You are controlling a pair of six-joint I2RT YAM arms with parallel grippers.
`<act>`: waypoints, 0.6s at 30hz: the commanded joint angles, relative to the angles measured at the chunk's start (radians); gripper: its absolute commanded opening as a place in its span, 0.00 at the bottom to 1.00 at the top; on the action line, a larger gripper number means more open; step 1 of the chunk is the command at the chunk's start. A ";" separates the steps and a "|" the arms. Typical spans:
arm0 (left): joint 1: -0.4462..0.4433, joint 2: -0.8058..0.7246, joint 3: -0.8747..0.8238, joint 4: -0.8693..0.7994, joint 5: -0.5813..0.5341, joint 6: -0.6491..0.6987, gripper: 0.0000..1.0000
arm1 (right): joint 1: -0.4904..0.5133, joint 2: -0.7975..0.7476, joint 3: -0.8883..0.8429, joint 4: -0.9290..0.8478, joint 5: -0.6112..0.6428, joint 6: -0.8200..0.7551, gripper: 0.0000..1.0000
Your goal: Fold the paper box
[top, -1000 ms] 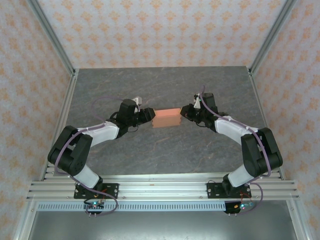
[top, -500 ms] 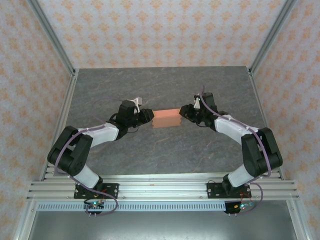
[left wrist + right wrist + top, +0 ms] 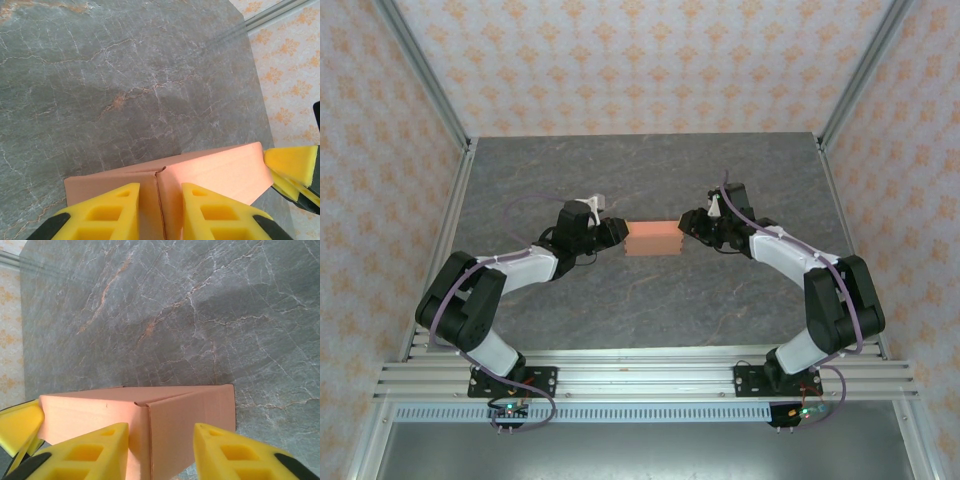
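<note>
The paper box is a small salmon-orange rectangular box lying on the grey table between both arms. My left gripper is at its left end. In the left wrist view the yellow fingers are closed against the box's end corner, with the vertical seam between them. My right gripper is at the right end. Its jaws stand apart around the box's corner, and the right finger is off the card. The opposite gripper's yellow fingertips show past the box's far end.
Aluminium frame posts and patterned walls close in the table on three sides. Bare grey marbled surface lies in front of and behind the box.
The left jaws have narrowed onto the box's left end. The right jaws have opened at the right end. The box has barely shifted.
</note>
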 commanded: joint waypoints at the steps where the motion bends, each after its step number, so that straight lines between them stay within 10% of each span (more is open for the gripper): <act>1: -0.010 0.019 -0.039 -0.140 -0.024 0.034 0.24 | 0.000 0.019 -0.030 0.003 -0.029 -0.006 0.32; 18: -0.016 0.069 -0.132 -0.035 -0.019 -0.022 0.16 | -0.005 0.077 -0.226 0.193 -0.078 0.069 0.12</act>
